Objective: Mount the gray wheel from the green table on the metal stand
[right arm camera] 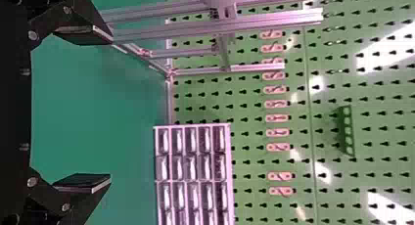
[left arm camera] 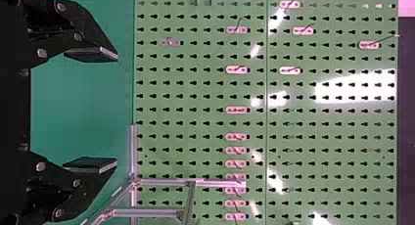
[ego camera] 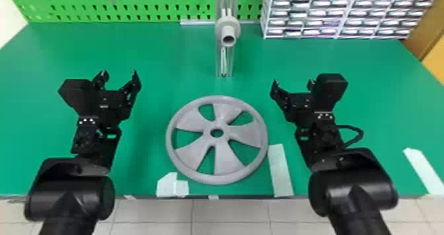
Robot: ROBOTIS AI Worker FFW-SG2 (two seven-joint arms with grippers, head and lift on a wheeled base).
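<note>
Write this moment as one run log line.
gray wheel: flat on green table | metal stand: beyond it, no wheel mounted | left gripper: open, empty | right gripper: open, empty

Green pegboard [ego camera: 148, 0] and drawer cabinet [ego camera: 337, 12] stand behind, pale floor tiles [ego camera: 152, 211] nearer.

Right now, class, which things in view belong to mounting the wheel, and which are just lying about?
For the job:
- gray wheel
- metal stand
- green table
- left gripper
- right gripper

Just there:
- pale strips
- compartment rack
- green pegboard
</note>
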